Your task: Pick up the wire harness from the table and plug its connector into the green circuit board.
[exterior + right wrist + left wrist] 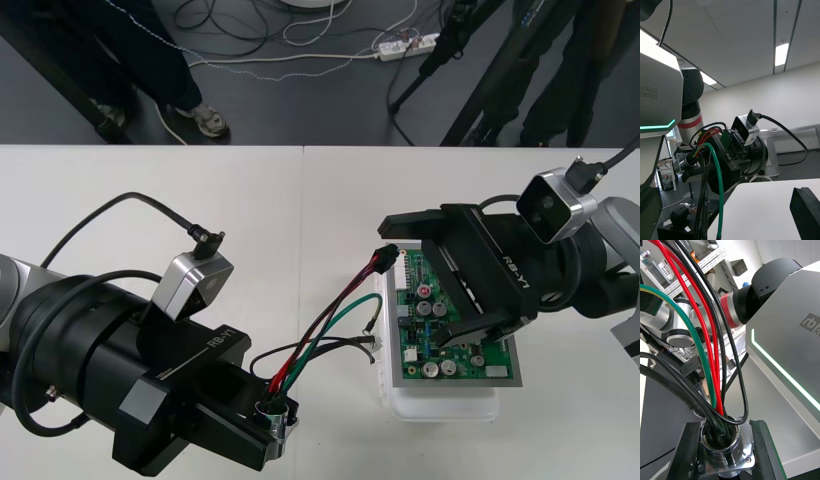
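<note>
While the plug hangs loose, desk (150,190): pale and bare around the work. Nothing on it would stop the white base (445,405) from sliding if the board is shoved sideways.
left gripper (268,428): high above the table at the near left, clenched on the metal socket. It holds the wrong end for guiding, so any swing or tug of this arm could drag the plug off line.
right gripper (418,285): released, jaws wide, reaching over the board from the right. Closing from here may nip wires or nothing at all, and a low pass could clip the tall parts (430,368).
board (408,330): green, on its white base at the near right, partly under the right gripper. A skewed push could bend its pins, I judge.
harness (330,320): red, black and green wires arch from the socket to high above the board's left edge. A loose green loop and a black tail hang well above that edge and could snag.
socket (275,412): seated between the left gripper's fingers (765,457), flange showing. The grip looks firm, so a slip seems the lesser worry.
plug (381,262): small and black, high over the board's far left corner. It looks not inserted.
</note>
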{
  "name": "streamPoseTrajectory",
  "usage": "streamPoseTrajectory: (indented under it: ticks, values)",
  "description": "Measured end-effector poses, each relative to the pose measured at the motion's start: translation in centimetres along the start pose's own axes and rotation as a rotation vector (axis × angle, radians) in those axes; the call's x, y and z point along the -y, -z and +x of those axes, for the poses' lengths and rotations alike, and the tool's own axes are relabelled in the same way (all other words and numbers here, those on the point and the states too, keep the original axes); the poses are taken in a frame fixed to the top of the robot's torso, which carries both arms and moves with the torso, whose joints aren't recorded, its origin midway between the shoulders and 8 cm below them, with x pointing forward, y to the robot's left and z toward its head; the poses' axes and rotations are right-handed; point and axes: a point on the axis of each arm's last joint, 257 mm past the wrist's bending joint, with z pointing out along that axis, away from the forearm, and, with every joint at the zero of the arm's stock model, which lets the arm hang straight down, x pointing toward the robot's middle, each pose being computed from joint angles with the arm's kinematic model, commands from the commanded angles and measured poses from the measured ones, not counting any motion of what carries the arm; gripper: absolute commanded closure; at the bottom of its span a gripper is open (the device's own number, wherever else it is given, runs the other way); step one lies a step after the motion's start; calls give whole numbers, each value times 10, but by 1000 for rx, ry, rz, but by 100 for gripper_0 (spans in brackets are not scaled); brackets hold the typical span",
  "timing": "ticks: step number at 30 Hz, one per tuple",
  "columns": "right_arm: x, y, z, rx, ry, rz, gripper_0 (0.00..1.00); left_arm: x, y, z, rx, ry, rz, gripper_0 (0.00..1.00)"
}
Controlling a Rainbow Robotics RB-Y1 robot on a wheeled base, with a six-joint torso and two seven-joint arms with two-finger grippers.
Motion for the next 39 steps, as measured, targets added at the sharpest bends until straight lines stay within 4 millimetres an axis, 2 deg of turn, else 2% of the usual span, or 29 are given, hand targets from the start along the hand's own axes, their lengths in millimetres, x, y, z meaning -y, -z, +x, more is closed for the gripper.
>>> streamPoseTrajectory:
  ticks: [8, 24, 32, 39]
  values:
    - [1, -10, -3, -12, -119, -39, 0, 2, 0, -1, 4, 0, 9, 100]
    - [3, -29, -12, 4, -101, -100, 0, 3, 0, -1, 4, 0, 11, 100]
    - [-9, -44, -21, 55, -147, -164, 0, 3, 0, -1, 4, 1, 11, 100]
    - [-11, -46, -22, 56, -145, -174, 0, 3, 0, -1, 5, 1, 12, 100]
